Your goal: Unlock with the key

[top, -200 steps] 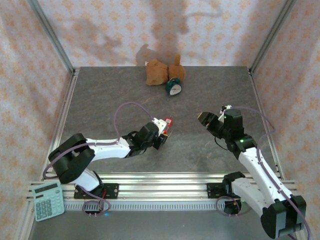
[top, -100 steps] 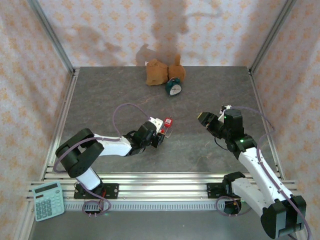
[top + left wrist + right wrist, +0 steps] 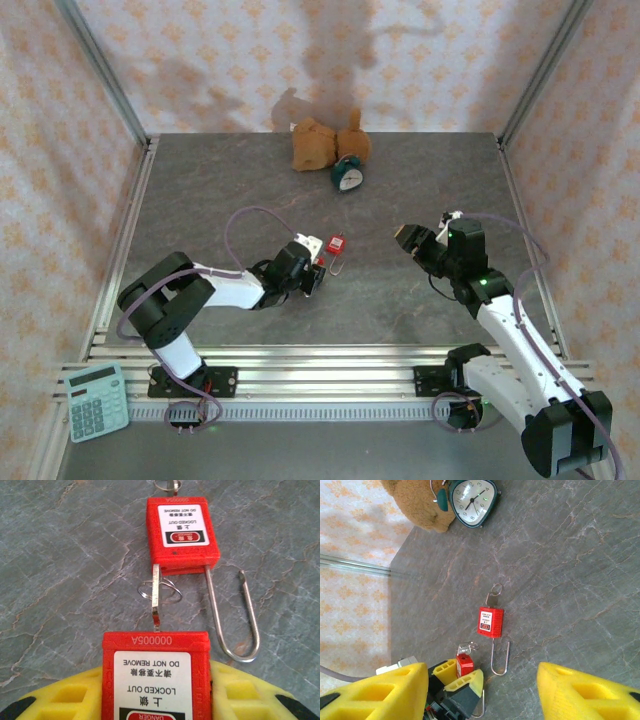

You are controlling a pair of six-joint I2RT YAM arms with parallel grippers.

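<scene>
- Left wrist view: left gripper [image 3: 155, 695] pinches a red rectangular plastic padlock [image 3: 155, 675].
- From its top projects a thin silver-coloured metal key [image 3: 156, 596], its far end at a second red padlock [image 3: 181, 532] lying on the grey counter [image 3: 60, 555].
- Right wrist view: right gripper [image 3: 481, 675] is spread, holding nothing.

L wrist view: near padlock [image 3: 155, 680] cut off by btm edge; key [image 3: 156, 595] seen edge-on, lower end hidden at lock face. At top edge, ring [image 3: 167, 485] of far padlock [image 3: 181, 535] cropped. Top view: key too small to resolve. R wrist view: bear [image 3: 417, 505] cropped at top.
</scene>
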